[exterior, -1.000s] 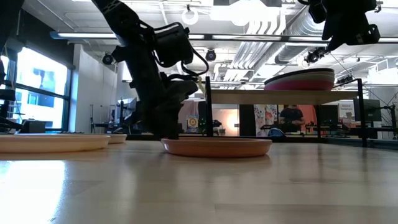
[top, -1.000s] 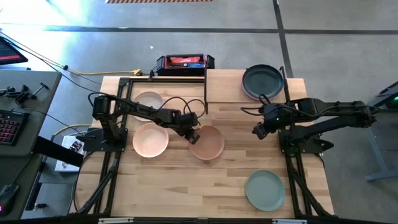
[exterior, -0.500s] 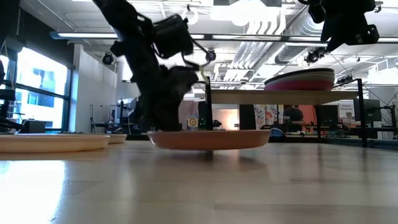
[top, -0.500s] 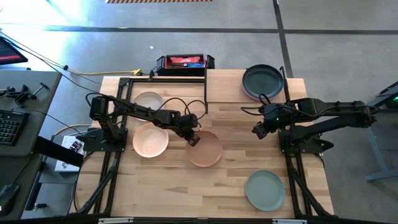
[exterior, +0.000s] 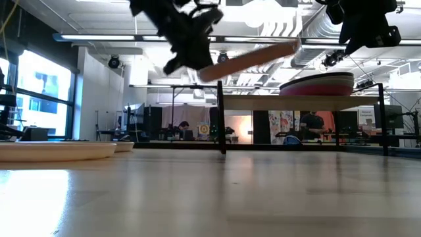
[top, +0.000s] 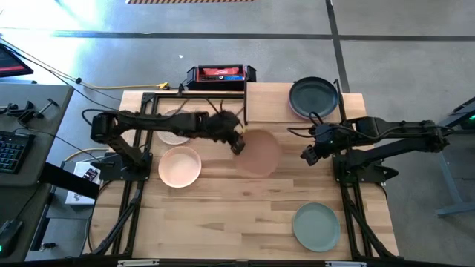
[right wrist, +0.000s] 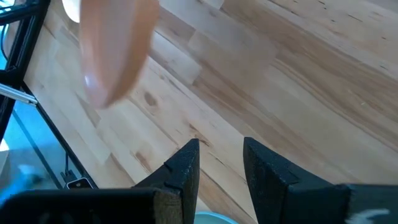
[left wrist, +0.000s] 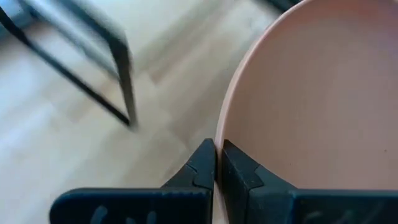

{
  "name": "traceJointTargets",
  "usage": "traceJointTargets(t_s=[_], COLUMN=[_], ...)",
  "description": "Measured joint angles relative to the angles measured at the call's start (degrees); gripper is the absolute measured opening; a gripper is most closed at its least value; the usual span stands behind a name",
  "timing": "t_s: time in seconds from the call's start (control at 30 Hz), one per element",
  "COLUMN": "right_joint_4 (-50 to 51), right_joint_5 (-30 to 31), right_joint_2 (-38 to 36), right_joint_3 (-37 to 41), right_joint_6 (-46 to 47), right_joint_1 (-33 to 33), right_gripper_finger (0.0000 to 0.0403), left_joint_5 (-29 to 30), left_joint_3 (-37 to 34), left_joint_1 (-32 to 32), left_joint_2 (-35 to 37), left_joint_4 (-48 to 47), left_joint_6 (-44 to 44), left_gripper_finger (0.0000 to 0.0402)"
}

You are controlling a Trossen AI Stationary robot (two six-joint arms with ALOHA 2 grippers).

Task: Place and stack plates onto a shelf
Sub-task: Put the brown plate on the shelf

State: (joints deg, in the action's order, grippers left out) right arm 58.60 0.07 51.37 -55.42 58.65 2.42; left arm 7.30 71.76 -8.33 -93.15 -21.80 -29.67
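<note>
My left gripper is shut on a salmon plate, which it holds high in the air just in front of the shelf. In the low view the plate is tilted, level with the top of the shelf's stack. A dark slate plate tops that stack on the shelf's right half. My right gripper hovers open above the table, right of the held plate. A peach plate and a green plate lie flat on the table. A cream plate lies partly under my left arm. My left gripper pinches the salmon plate's rim at the edge nearest the arm, one finger over the upper face and one on the outside. The fingers come from the table's left. The plate is lifted clear and tilted, its free edge higher than the held edge.
Thin black shelf posts stand just beyond the held plate. The shelf's left half carries no plate. A red-and-black box sits beyond the table's far edge. Bare tabletop spreads between the peach and green plates.
My left gripper has risen from the tabletop and moved toward the far edge and the shelf, carrying the salmon plate. The plate lay flat on the table, was then lifted just clear, and now hangs high and tilted.
</note>
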Motion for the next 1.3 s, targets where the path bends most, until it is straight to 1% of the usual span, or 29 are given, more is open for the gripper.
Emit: traceJointTargets(t_s=[0.23, 0.37, 0.5, 0.63, 0.73, 0.87, 0.93, 1.03, 1.2, 1.3], right_joint_4=[-0.1, -0.1, -0.1, -0.1, -0.1, -0.1, -0.1, -1.7, -10.1, -15.5], right_joint_5=[0.0, 0.7, 1.4, 1.4, 1.4, 1.8, 3.5, 7.9, 16.0, 18.8], right_joint_2=[0.0, 0.0, 0.0, 0.0, 0.0, 0.0, 0.0, 0.0, 0.0, 0.0], right_joint_3=[0.0, 0.0, 0.0, 0.0, 0.0, 0.0, 0.0, 0.0, 0.0, 0.0], right_joint_6=[0.0, 0.5, 0.5, 0.5, 0.5, 0.5, 0.9, 2.8, 1.1, -1.4], right_joint_1=[0.0, 0.0, 0.0, 0.0, 0.0, 0.0, 0.0, 0.0, -0.9, -2.5], right_gripper_finger=[0.0103, 0.0103, 0.0103, 0.0103, 0.0103, 0.0103, 0.0103, 0.0103, 0.0103, 0.0103], left_joint_5=[2.3, 5.1, 5.2, 3.3, 1.8, 1.6, 1.1, 0.4, 0.3, 0.3], left_joint_3=[9.5, 12.5, 13.3, 13.3, 13.3, 13.3, 13.3, 13.3, 13.3, 13.3], left_joint_1=[-6.2, -10.3, -14.3, -16.9, -18.5, -18.8, -18.7, -17.9, -15.2, -13.3], left_joint_2=[0.3, 0.3, 0.3, -0.1, -0.3, -0.6, -0.7, -0.6, -0.6, -0.6], left_joint_4=[-0.6, -0.8, 3.4, 7.0, 7.2, 7.6, 7.3, 5.9, -1.6, -6.6], left_joint_6=[9.5, 14.1, 17.8, 19.3, 19.3, 18.8, 18.7, 16.6, 16.3, 16.3], left_gripper_finger=[0.0001, 0.0001, 0.0001, 0.0001, 0.0001, 0.0001, 0.0001, 0.0001, 0.0001, 0.0001])
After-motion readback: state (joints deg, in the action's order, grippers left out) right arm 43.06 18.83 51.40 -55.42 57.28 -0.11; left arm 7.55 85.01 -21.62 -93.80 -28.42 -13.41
